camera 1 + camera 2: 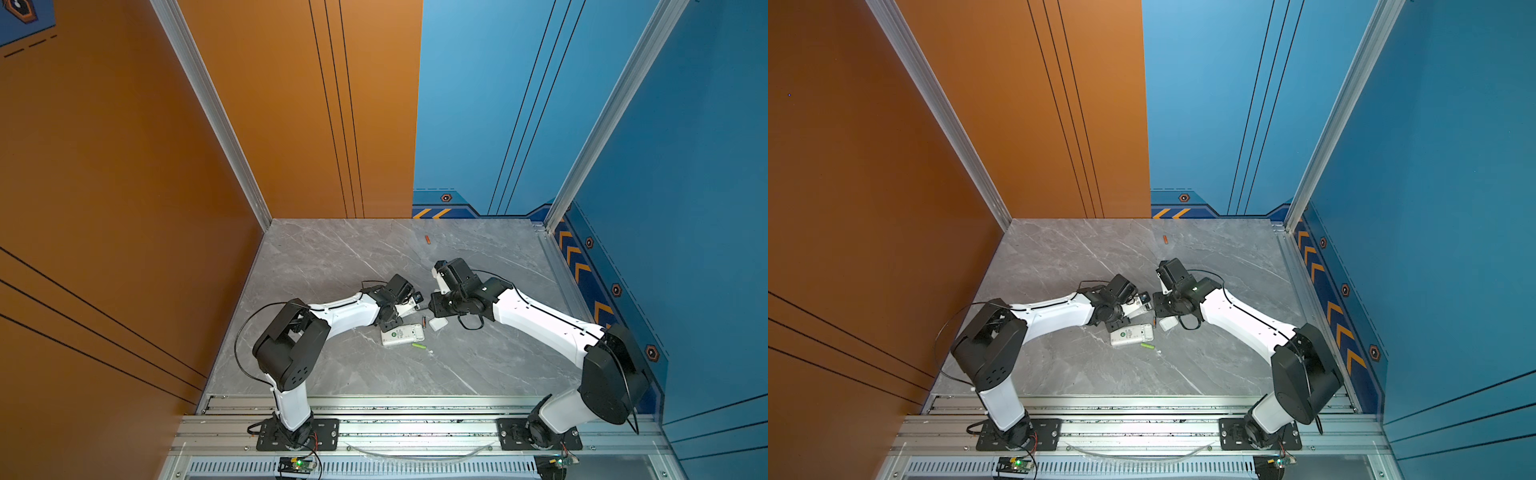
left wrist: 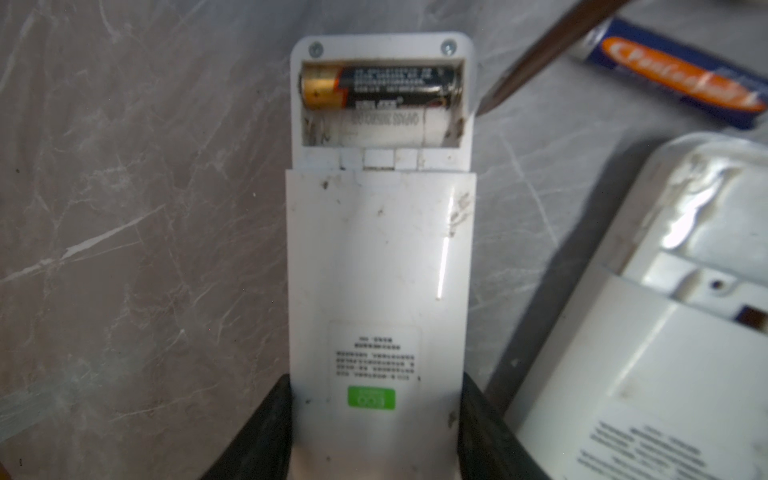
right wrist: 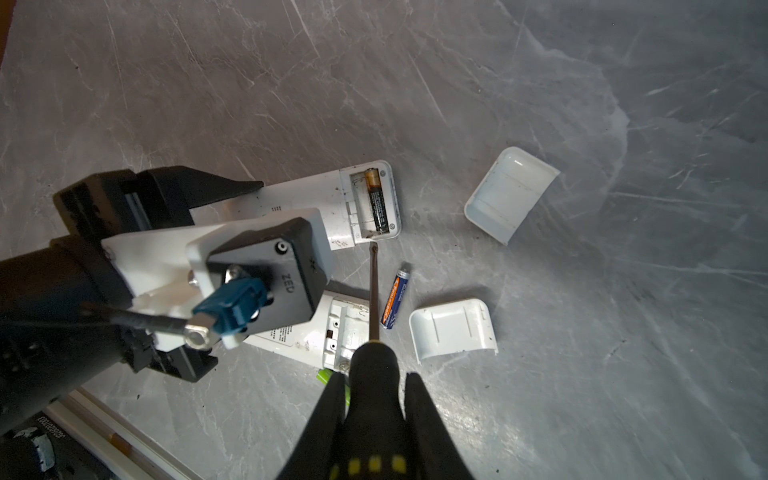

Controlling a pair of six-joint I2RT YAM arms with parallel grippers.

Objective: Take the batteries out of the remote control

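1. The left gripper [image 2: 374, 419] is clamped on the sides of the white remote [image 2: 380, 257]. The remote is back face up, its compartment end poking out free over the marble table [image 1: 332, 257].
2. The cover is off. One black-and-gold battery [image 2: 386, 85] sits in the slot nearest the remote's end, and the neighbouring slot looks bare.
3. The right gripper [image 3: 374, 415] is closed round the black-and-yellow handle of the screwdriver [image 3: 374, 361]. Its tip hangs just beside the compartment's side edge; I can't tell whether it touches.
4. It's tight there: a blue-and-orange battery [image 3: 395, 299] lies right beside the shaft, and a second remote [image 3: 340, 324], also open, lies under it.
5. Two white lids [image 3: 509, 193] rest beyond, apart from both remotes.
6. A lime green battery [image 1: 418, 345] lies just beside the second remote's near corner. An orange-red battery [image 1: 427, 239] lies far back, alone.
7. There's plenty of open tabletop behind and to either side, though the two wrists nearly meet in the middle.
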